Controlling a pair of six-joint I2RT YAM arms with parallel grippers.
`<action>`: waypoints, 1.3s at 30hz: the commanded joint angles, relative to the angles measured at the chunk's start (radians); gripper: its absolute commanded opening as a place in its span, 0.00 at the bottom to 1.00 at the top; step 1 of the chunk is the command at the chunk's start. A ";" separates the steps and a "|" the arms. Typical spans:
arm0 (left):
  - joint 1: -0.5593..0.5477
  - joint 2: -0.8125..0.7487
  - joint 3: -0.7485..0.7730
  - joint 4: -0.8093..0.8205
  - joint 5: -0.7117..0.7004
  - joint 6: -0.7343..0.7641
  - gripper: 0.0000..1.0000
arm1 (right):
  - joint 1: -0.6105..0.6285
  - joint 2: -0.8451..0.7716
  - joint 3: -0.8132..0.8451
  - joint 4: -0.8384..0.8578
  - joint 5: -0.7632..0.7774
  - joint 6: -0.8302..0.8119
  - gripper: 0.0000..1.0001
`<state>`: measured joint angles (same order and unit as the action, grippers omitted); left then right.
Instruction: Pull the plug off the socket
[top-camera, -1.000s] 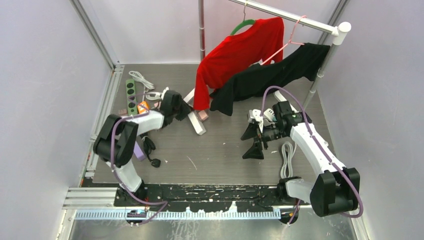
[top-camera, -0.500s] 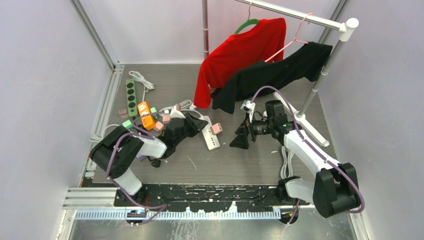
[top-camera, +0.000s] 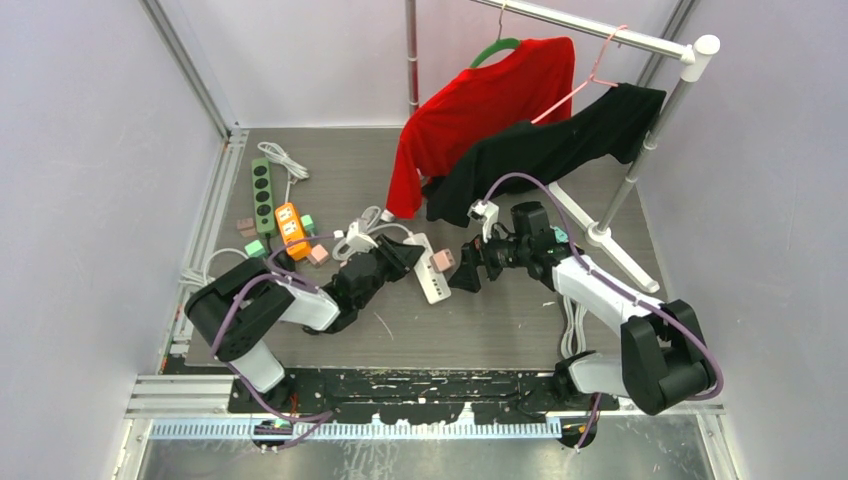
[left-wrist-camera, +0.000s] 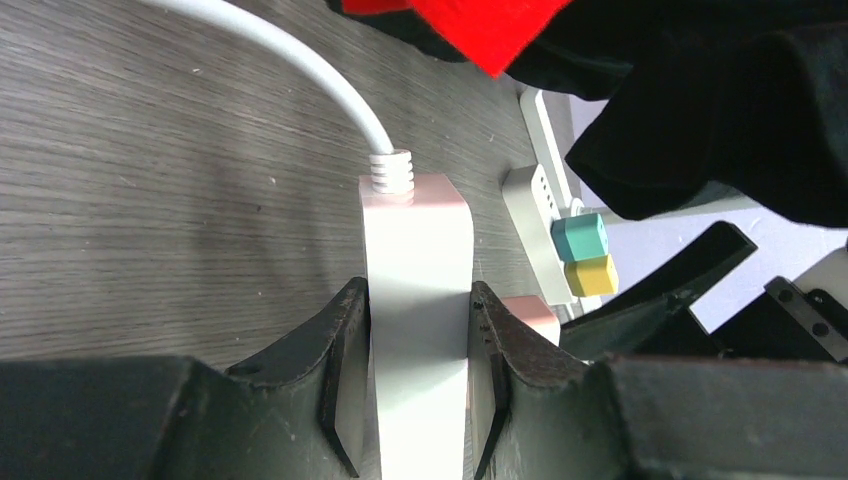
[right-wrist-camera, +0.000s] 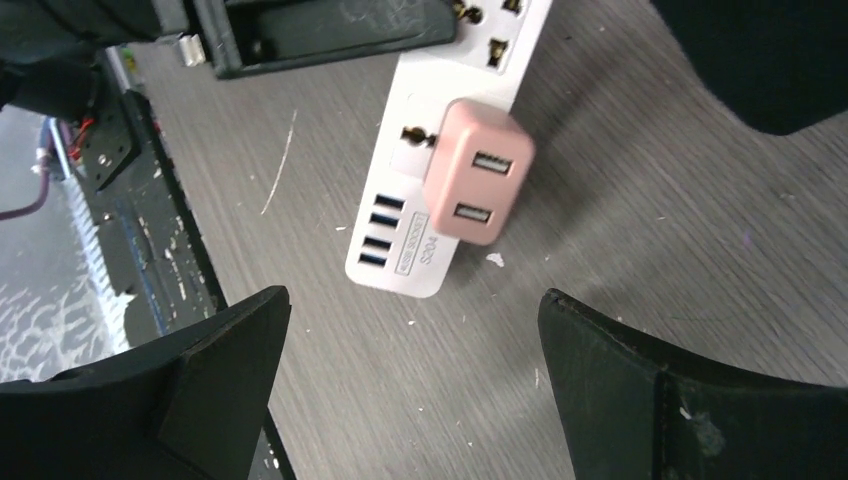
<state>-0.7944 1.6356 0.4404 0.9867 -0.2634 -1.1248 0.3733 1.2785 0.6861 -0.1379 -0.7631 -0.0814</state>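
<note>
Pink USB plug (right-wrist-camera: 478, 185) seated in white power strip (left-wrist-camera: 415, 230) mid-table; not yet pulled. Left gripper (left-wrist-camera: 418, 340) clamped on strip's cable end, bracing. Right gripper (right-wrist-camera: 410, 300) wide open, empty, over plug; grasp and pull remain.

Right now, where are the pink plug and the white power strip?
pink plug (right-wrist-camera: 478, 172): right wrist view, face with two slots.
white power strip (right-wrist-camera: 400, 272): right wrist view, end by the small ports.

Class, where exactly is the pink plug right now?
Mid-table in the top view, the pink plug sits in the white power strip, between the left gripper clamping that strip and the open right gripper.
</note>
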 joint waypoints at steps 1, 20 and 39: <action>-0.050 -0.041 0.032 0.160 -0.036 0.042 0.00 | 0.025 0.015 0.003 0.111 0.099 0.073 1.00; -0.147 -0.079 0.040 0.195 -0.080 0.237 0.00 | 0.034 0.071 0.032 0.123 0.037 0.138 0.58; -0.146 -0.086 0.061 0.066 0.316 0.443 0.74 | 0.029 0.052 0.268 -0.751 0.115 -0.778 0.22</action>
<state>-0.9367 1.6180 0.4999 1.0012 -0.0574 -0.8185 0.3950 1.3506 0.8967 -0.6117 -0.6491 -0.5335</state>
